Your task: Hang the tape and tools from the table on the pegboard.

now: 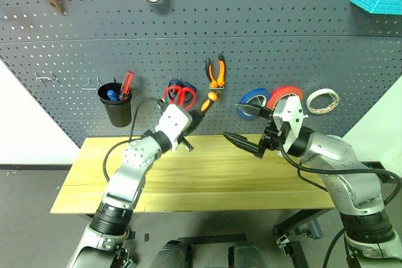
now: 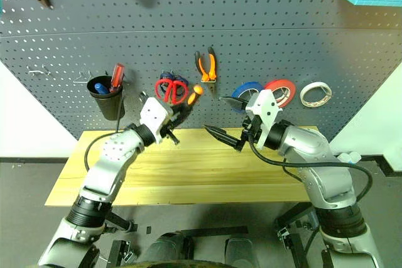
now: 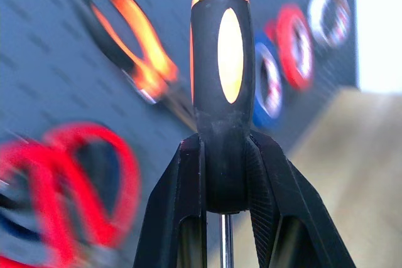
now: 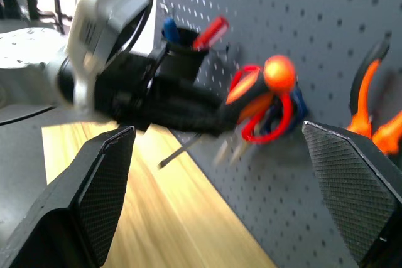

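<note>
The pegboard (image 1: pixel 251 61) carries pliers (image 1: pixel 215 72), scissors (image 1: pixel 183 95) and tape (image 1: pixel 282 95). Above the table (image 1: pixel 207 180), the left gripper (image 3: pixel 225 174) is clamped on the screwdriver (image 3: pixel 221 80), handle toward the pegboard. The right gripper (image 1: pixel 246 128) gapes wide, holding nothing.

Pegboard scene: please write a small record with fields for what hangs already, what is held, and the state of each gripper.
pegboard: dark grey, behind the table
pliers: hanging on the pegboard
red scissors: hanging, blue scissors behind them
red tape: hanging, between blue roll and whitish roll
black cup: on the pegboard, holds red-handled screwdriver
screwdriver: held by the handle, above the table, close to the pegboard
left gripper: shut on screwdriver
right gripper: open, holding nothing
</note>
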You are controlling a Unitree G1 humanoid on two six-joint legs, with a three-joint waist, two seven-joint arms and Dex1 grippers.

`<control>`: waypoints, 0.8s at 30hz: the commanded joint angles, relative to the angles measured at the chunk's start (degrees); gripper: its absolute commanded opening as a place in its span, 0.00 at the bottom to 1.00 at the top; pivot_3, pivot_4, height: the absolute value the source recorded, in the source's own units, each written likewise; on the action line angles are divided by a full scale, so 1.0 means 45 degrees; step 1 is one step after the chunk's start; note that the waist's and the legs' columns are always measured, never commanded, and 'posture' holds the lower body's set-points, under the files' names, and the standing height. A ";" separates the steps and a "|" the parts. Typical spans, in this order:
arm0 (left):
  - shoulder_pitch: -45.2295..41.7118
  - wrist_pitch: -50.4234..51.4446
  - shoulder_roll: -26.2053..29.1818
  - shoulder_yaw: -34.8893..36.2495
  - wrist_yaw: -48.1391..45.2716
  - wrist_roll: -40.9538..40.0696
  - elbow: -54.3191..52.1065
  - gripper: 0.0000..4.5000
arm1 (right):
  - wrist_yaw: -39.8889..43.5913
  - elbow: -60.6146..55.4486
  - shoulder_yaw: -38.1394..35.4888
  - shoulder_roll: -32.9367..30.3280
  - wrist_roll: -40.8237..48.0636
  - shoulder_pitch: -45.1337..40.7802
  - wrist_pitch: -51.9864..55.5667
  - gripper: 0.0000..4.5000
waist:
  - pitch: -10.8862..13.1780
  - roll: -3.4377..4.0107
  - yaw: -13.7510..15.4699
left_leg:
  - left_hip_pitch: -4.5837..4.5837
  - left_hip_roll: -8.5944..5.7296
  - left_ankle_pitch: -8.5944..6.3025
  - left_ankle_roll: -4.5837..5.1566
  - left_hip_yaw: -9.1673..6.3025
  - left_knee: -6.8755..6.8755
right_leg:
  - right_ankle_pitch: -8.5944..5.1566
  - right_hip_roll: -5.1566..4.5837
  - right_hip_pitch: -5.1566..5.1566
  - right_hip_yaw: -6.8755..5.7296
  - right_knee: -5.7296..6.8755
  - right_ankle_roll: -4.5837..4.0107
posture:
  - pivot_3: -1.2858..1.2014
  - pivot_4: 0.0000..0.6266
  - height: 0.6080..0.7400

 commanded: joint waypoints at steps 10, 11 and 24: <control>-0.2082 -0.0643 0.1335 0.2119 0.0150 -0.0591 0.0134 0.11 | 0.1194 -0.0251 -0.2642 -0.0517 0.2956 -0.0605 0.0082 1.00 | -0.0002 -0.0001 0.0009 | 0.0007 -0.0012 0.0004 0.0001 -0.0002 0.0008 | 0.0001 0.0005 0.0004 0.0000 0.0019 0.0001 | 0.50 0.00 0.55; -0.2329 -0.0680 0.1514 0.2289 0.0145 -0.0619 0.0214 0.11 | 0.1226 -0.0251 -0.2717 -0.0577 0.3019 -0.0589 0.0080 1.00 | -0.0002 -0.0001 0.0009 | 0.0008 -0.0013 0.0004 0.0001 -0.0002 0.0008 | 0.0001 0.0005 0.0004 0.0000 0.0019 0.0001 | 0.50 0.00 0.55; -0.3506 -0.2380 0.3601 0.3862 0.0220 -0.0642 0.2243 0.11 | 0.1392 0.0034 -0.2573 -0.0628 0.2472 -0.0519 -0.0195 1.00 | -0.0010 -0.0008 -0.0021 | 0.0017 -0.0013 0.0009 -0.0004 -0.0001 0.0010 | 0.0001 0.0003 0.0004 0.0010 0.0032 0.0001 | 0.50 0.00 0.55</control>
